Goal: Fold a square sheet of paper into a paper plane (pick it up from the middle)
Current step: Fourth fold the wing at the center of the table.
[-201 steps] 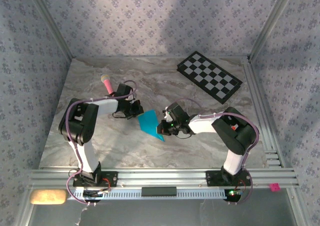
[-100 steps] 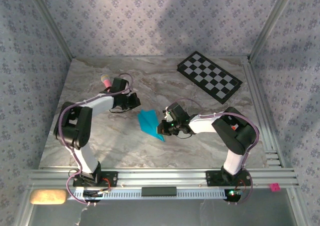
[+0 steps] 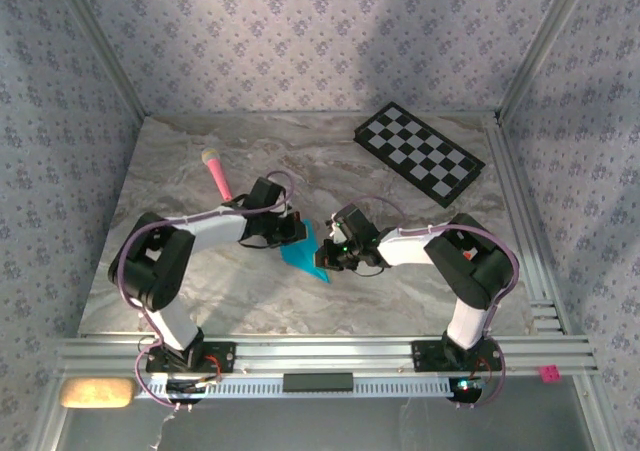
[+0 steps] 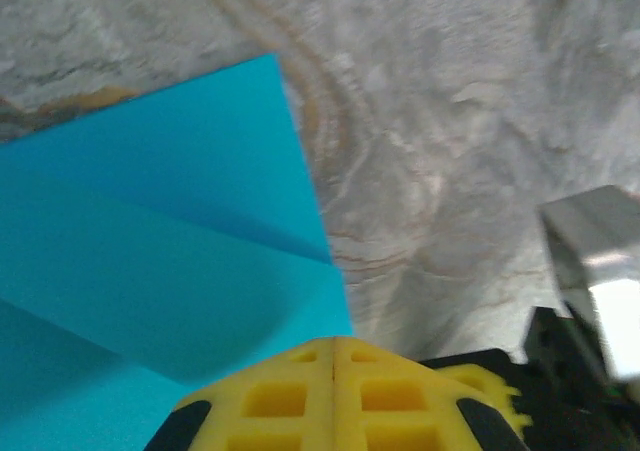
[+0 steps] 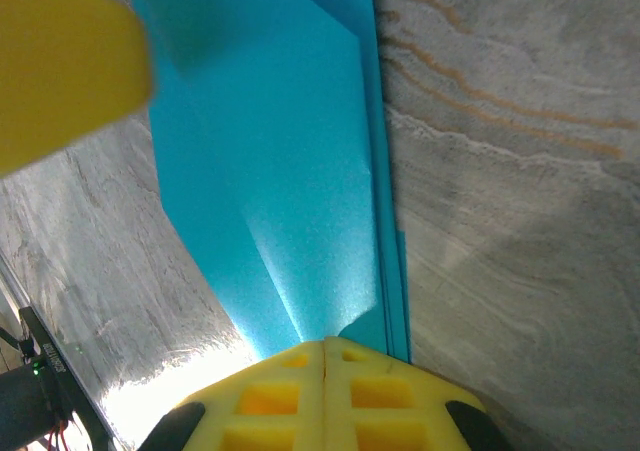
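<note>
Both arms reach in toward the middle of the marble table, their tips close together over the blue paper. The left gripper has its yellow fingers pressed flat against each other, with only a thin seam between them. In its own wrist view, the gripper sits at the near edge of the paper, which spreads out ahead of the fingers and to their left. A crease runs slantwise across it, and bare marble lies ahead and to the right.

The right gripper is closed tight too, fingers together. Seen from its wrist, the gripper has its tips down on the paper. The paper stretches away in front of them, its folded layers stacked along the edge on the right. I cannot tell whether any paper is nipped between the fingers or whether they merely press on it. A blurred yellow finger of the other gripper hovers above the paper's far end.

A pink stick lies well beyond the left gripper and off to its left. A black-and-white checkered board sits well beyond the right gripper, near the table's far corner.
</note>
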Controlling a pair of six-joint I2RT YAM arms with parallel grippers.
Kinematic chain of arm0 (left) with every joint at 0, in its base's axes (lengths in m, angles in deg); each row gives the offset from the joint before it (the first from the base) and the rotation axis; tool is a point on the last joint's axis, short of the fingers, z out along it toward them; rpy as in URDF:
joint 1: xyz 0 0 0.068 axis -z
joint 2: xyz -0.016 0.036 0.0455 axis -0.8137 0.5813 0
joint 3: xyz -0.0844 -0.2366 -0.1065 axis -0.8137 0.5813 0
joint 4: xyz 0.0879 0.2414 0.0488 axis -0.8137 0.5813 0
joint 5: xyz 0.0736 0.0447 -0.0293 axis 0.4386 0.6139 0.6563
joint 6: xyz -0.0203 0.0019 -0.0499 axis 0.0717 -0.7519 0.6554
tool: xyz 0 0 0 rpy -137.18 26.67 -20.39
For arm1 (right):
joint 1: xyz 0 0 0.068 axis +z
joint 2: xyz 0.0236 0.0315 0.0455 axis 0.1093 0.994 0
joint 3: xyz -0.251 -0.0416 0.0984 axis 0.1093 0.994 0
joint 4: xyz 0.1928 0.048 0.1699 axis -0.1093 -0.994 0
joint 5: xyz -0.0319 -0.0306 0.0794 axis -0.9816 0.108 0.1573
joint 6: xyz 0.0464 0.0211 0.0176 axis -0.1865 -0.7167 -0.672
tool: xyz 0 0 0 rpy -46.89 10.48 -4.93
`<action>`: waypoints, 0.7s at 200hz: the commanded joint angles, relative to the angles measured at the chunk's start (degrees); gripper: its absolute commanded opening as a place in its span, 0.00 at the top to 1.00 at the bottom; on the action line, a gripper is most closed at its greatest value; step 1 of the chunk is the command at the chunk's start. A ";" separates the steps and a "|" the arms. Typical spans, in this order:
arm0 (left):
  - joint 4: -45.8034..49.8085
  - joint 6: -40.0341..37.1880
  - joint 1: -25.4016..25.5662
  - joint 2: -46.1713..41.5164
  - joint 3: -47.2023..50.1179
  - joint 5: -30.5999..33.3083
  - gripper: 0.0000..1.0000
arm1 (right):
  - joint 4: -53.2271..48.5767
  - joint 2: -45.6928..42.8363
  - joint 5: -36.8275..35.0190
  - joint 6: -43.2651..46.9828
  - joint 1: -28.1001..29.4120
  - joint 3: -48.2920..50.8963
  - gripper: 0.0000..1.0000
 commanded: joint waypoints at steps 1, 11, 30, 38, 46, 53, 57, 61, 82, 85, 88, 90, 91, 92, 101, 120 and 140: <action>-0.81 -0.11 -0.50 2.41 1.30 2.35 0.95 | -9.72 1.58 -2.82 0.95 -0.32 2.74 1.00; -0.56 -0.58 -0.74 3.47 1.39 2.72 0.95 | -9.39 1.02 -2.73 0.94 -0.31 2.74 1.00; 0.17 -1.34 -1.12 4.56 1.70 3.54 0.97 | -9.14 -0.82 -2.30 1.07 -0.31 2.31 1.00; 1.03 -1.87 -1.22 4.70 1.85 4.12 0.97 | -9.70 -1.97 -2.30 1.23 -0.31 1.86 1.00; 1.92 -2.61 -1.24 4.66 1.87 4.94 0.97 | -10.61 -3.20 -2.42 1.58 -0.23 1.11 1.00; 2.70 -3.06 -1.35 4.55 1.83 5.48 0.98 | -11.12 -4.33 -2.62 1.98 -0.05 0.55 0.99; 3.01 -3.36 -1.35 4.46 1.88 5.70 0.98 | -11.36 -5.11 -2.71 2.20 0.10 0.30 0.99; 3.26 -3.63 -1.43 4.40 1.96 5.86 0.98 | -11.43 -5.73 -2.73 2.38 0.20 0.09 0.99; 3.50 -4.21 -1.45 4.34 2.05 5.83 0.98 | -10.27 -6.98 -0.85 3.09 0.49 -1.21 0.99; 3.50 -4.16 -1.45 4.39 2.04 5.81 0.98 | -10.11 -6.88 -0.61 3.14 0.53 -1.50 0.99; 3.50 -4.20 -1.38 4.43 1.99 5.75 0.98 | -9.97 -6.82 -0.55 3.17 0.56 -1.70 0.99; 3.56 -4.25 -1.41 4.48 1.92 5.74 0.98 | -9.80 -6.62 -0.54 3.20 0.57 -1.82 0.99; 3.57 -4.28 -1.43 4.50 1.94 5.74 0.98 | -9.76 -6.58 -0.49 3.22 0.61 -1.86 0.99; 3.58 -4.30 -1.44 4.52 1.91 5.69 0.98 | -9.74 -6.51 -0.47 3.19 0.63 -1.96 0.99; 3.50 -4.31 -1.45 4.61 1.73 5.58 0.98 | -9.13 -5.61 -0.16 3.04 0.73 -2.45 0.99; 3.32 -4.16 -1.38 4.88 1.63 5.48 0.98 | -7.99 -2.56 1.79 2.72 0.88 -3.79 0.98; 3.52 -4.43 -1.37 5.06 1.52 5.47 0.98 | -7.35 0.06 2.36 2.65 1.35 -4.07 0.98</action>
